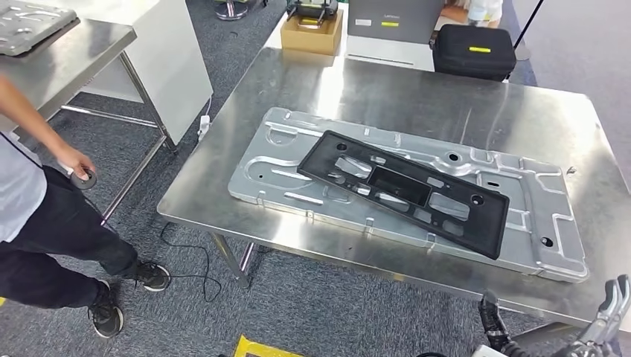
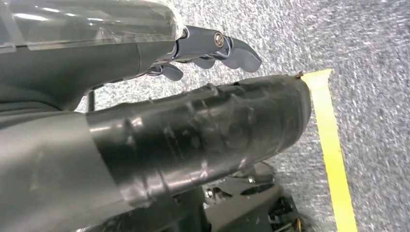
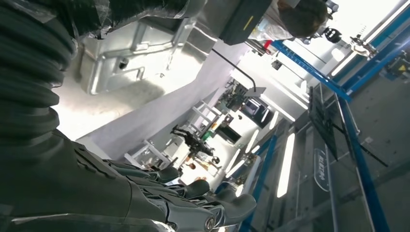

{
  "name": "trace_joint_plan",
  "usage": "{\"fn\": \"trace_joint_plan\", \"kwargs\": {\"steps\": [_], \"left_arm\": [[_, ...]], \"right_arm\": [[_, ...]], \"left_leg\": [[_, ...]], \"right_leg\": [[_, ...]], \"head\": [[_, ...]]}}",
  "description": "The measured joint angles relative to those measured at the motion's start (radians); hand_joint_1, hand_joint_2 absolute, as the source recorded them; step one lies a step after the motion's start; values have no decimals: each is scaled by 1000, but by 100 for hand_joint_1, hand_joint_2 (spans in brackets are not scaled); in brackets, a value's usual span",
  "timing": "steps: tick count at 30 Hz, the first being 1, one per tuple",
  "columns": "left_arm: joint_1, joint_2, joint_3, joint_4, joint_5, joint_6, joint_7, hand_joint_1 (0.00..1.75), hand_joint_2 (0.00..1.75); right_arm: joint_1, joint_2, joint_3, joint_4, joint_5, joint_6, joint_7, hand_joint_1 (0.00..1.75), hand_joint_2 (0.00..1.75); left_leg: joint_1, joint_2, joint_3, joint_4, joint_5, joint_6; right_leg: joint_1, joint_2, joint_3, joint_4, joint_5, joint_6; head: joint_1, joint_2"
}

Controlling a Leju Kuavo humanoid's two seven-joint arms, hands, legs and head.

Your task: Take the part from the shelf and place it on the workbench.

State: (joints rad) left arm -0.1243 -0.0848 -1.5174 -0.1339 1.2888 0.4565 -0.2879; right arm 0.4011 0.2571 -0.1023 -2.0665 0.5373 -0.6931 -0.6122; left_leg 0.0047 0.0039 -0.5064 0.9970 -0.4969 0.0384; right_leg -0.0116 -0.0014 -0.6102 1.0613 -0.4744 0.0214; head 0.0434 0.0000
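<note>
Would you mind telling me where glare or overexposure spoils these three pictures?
Head view: ceiling lights glare off the steel workbench, yet the black part stays sharp. Right wrist view: the tabletop and background are blown out white. Left wrist view: evenly lit, no glare.

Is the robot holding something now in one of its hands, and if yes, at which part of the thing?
Nothing is held. The left hand hangs over the carpet and the right hand is free, fingers empty. The flat black plastic frame already lies on the silver stamped metal panel.
</note>
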Motion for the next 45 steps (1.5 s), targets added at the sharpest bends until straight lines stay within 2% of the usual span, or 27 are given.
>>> {"fn": "trace_joint_plan", "kwargs": {"steps": [3,4,5,6,7,9,11,13,15,18,19,20,21,22,24,26,29,31,33,34,35,36,37,39,41,42,45], "left_arm": [[-2,0,0,0,1,1,0,0,0],[-1,0,0,0,1,1,0,0,0],[-1,0,0,0,1,1,1,0,0],[-1,0,0,0,2,1,1,0,0],[-1,0,0,0,3,1,1,0,0],[-1,-1,-1,0,5,1,2,0,0],[-2,-1,-1,0,6,1,2,0,0],[-1,-1,-1,0,6,1,3,0,0],[0,-1,-1,0,7,1,4,0,0],[0,-1,-2,0,8,1,4,0,0],[0,-1,-2,0,8,1,4,0,0],[0,-1,-2,0,8,1,4,0,0],[0,-1,-2,0,8,1,4,0,0],[0,-1,-2,0,8,1,4,0,0],[-2,0,-2,0,8,1,4,0,0],[-5,0,-2,0,8,1,4,0,0],[-3,0,-2,0,11,1,4,0,0],[-2,0,-2,0,13,1,4,0,0],[-2,-1,-2,0,14,1,5,0,0],[-2,-1,-2,0,14,1,5,0,0],[-2,-1,-2,0,14,1,5,0,0],[-1,-1,-2,0,14,0,5,0,0],[-1,-1,-2,0,14,0,6,0,0],[-2,-1,-2,0,14,0,6,0,0],[-2,-1,-2,0,14,1,5,0,0],[-2,-1,-2,0,14,1,5,0,0],[-1,0,-3,0,14,1,5,0,0]], "right_arm": [[3,4,-1,6,-6,0,-3,0,175],[3,5,-1,8,-6,0,-4,0,175],[4,6,-2,11,-7,0,-4,0,175],[5,7,-2,14,-7,0,-5,0,175],[5,7,-2,15,-7,0,-5,0,175],[5,9,-2,17,-8,0,-6,0,175],[5,11,-2,17,-8,0,-7,0,175],[7,14,-2,18,-8,0,-7,0,175],[7,19,-2,18,-8,0,-7,0,175],[7,27,-2,21,-8,0,-8,0,175],[8,27,-2,22,-8,0,-8,0,175],[8,28,-2,23,-8,0,-8,0,175],[8,29,-2,24,-8,0,-8,0,175],[8,30,-2,25,-8,0,-8,0,175],[9,32,-2,26,-8,0,-8,0,175],[9,33,-2,26,-8,0,-8,0,175],[10,36,-2,26,-6,0,-9,0,175],[13,37,-2,28,-4,0,-8,0,175],[16,37,-2,31,-3,0,-7,0,175],[17,37,-2,34,-3,0,-7,0,175],[17,37,-2,37,-3,0,-7,0,175],[18,37,-2,39,-3,0,-7,0,175],[18,37,-2,40,-3,0,-7,0,175],[18,38,-2,42,-2,0,-7,0,175],[18,39,-2,42,-1,0,-6,0,175],[19,40,-2,42,0,-1,-6,0,175],[20,43,-2,42,0,-1,-6,0,175]], "left_leg": [[0,6,-28,-1,23,15],[-1,7,-39,1,31,15],[-2,8,-50,4,37,14],[-2,8,-62,7,43,13],[-2,8,-72,12,47,11],[-3,7,-87,23,55,4],[-4,6,-95,29,64,-8],[-5,5,-98,28,75,-21],[-4,2,-111,48,50,-33],[1,0,-156,195,-86,-45],[2,0,-166,253,-117,-48],[2,0,-165,290,-125,-49],[2,0,-149,295,-110,-49],[2,0,-114,263,-82,-47],[-1,0,-8,121,-42,-37],[-5,-1,65,5,-46,-27],[-6,1,62,-24,-37,-10],[-2,6,44,-30,-15,6],[-2,10,18,-30,6,16],[-3,10,4,-28,16,17],[-4,11,-11,-24,26,17],[-4,12,-26,-19,34,15],[-4,12,-42,-11,42,13],[-4,12,-72,6,52,7],[-6,10,-89,21,61,-3],[-6,10,-93,24,67,-9],[-3,8,-101,33,67,-29]], "right_leg": [[-3,1,-56,160,-126,11],[-3,1,-69,213,-151,13],[-3,1,-66,237,-156,14],[-4,1,-44,224,-141,15],[-4,1,-4,173,-114,13],[-2,1,90,32,-78,6],[4,2,129,-40,-70,-6],[6,2,120,-47,-61,-19],[1,-1,105,-53,-44,-36],[-1,-5,69,-55,-15,-51],[0,-5,56,-54,-5,-51],[0,-5,42,-52,5,-50],[1,-6,29,-49,14,-49],[1,-6,16,-46,22,-47],[3,-6,-3,-38,36,-42],[5,-7,-12,-34,50,-32],[4,-8,-18,-36,69,-14],[3,-5,-35,3,22,-5],[0,-3,-63,107,-81,1],[-1,-3,-74,167,-119,3],[-2,-3,-76,211,-133,5],[-2,-3,-65,228,-123,7],[-2,-3,-37,209,-96,6],[-2,-3,57,89,-57,2],[2,-2,131,-28,-66,-6],[5,-1,143,-54,-77,-11],[5,-4,130,-63,-60,-32]], "head": [[1,0],[1,0],[1,0],[1,0],[1,0],[1,0],[0,0],[0,0],[0,0],[-3,0],[-3,0],[-3,0],[-3,0],[-3,0],[-3,0],[-3,0],[-2,0],[-1,0],[0,0],[1,0],[1,0],[1,0],[1,0],[1,0],[0,0],[0,0],[1,0]]}}
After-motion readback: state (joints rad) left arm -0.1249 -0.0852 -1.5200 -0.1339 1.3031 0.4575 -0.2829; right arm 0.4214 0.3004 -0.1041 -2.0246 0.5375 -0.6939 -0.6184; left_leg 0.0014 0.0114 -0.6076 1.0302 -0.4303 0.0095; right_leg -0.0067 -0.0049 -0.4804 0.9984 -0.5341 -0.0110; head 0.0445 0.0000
